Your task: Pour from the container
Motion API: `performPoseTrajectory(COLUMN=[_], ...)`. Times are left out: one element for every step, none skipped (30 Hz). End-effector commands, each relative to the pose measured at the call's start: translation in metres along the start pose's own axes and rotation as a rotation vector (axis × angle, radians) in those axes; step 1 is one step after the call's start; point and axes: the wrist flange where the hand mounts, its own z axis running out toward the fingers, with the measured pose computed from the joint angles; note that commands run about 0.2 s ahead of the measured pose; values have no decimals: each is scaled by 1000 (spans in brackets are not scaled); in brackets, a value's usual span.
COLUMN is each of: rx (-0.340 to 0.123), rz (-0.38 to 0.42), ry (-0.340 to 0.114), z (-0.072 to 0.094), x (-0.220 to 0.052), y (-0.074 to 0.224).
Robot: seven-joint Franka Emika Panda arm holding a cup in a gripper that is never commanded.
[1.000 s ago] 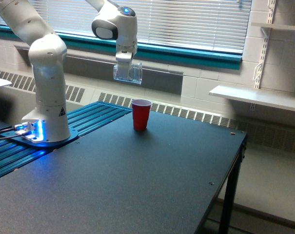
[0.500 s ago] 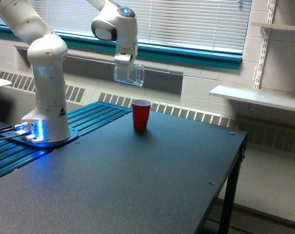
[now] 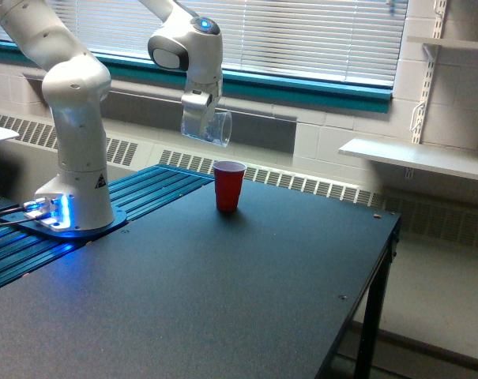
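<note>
My base [image 3: 69, 213] sits at the exterior view's left, on the blue ribbed strip [image 3: 156, 185] beside the black table [image 3: 223, 300], blue light glowing at its foot. Arm goes up and over toward the window blinds [image 3: 302, 31]. My gripper [image 3: 194, 103] hangs from the wrist above the table's far side, closed on the container [image 3: 206, 126], which I hold by its upper part. The container sits directly under my fingers, extending down and toward the exterior view's right. It's tilted, with its mouth toward the right and slightly down. It's clear; can't make out the contents at this size. The red cup [image 3: 229, 185] stands upright on the table, below the container and a bit to its right, well apart from it, nothing touching. Farther right: table edge, then a white shelf [image 3: 416, 158] on the wall.
</note>
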Motion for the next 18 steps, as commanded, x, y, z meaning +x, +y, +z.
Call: performPoseTrajectory(rx=[-75, -78, -84, -87, -84, -85, -89, -89, -86, -84, -85, -85, -80, -75, -71, -70, -69, -66], rz=[31, 30, 29, 31, 32, 33, 35, 36, 38, 41, 43, 47, 55, 62, 69, 75, 82, 87], ry=[-2, -6, -8, -13, -18, -22, -25, -29, -33, -35, -37, -40, -45, -49, -51, -52, -52, -54], z=[19, 21, 23, 25, 26, 27, 29, 30, 31, 31, 32, 32, 32, 32, 32, 32, 31, 31], x=[-2, -4, -5, -6, -7, -8, -9, -9, -9, -9, -9, -8, -7, -6, -4, -3, -2, 0], y=[15, 15, 16, 16, 16, 17, 17, 17, 17, 17, 18, 18, 18, 18, 18, 18, 19, 19])
